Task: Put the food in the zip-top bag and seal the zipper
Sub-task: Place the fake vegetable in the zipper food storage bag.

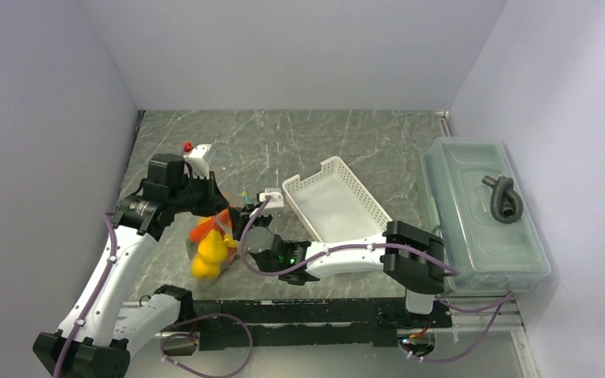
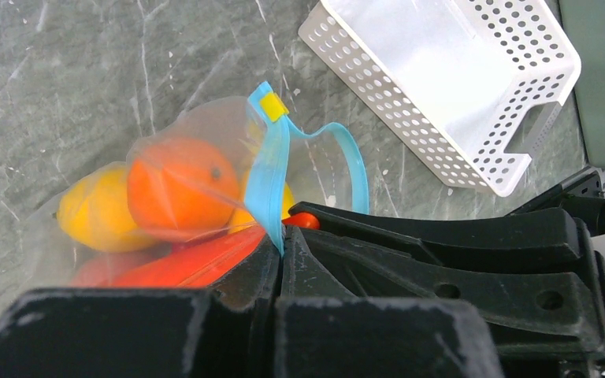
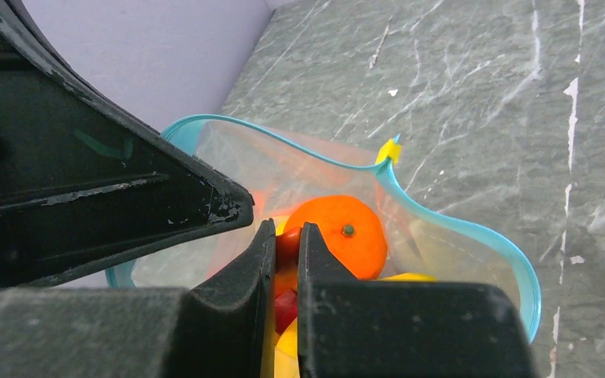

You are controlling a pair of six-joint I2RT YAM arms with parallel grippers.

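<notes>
The zip-top bag (image 1: 209,250) hangs just above the table, its mouth gaping open in the right wrist view. My left gripper (image 2: 282,241) is shut on the teal zipper (image 2: 272,169) at the mouth's edge. A yellow slider (image 3: 390,150) sits on the strip. Inside the bag lie an orange (image 3: 348,234), a lemon (image 2: 94,213) and a long red-orange piece (image 2: 189,264). My right gripper (image 3: 287,236) reaches into the mouth. It is shut on a small red food piece (image 2: 304,220) just above the orange.
A white perforated basket (image 1: 335,201) stands right of the bag, tilted. At the far right is a large translucent lidded bin (image 1: 480,216) with a grey coiled part (image 1: 504,198) on top. A small red object (image 1: 197,156) lies behind my left gripper (image 1: 214,206).
</notes>
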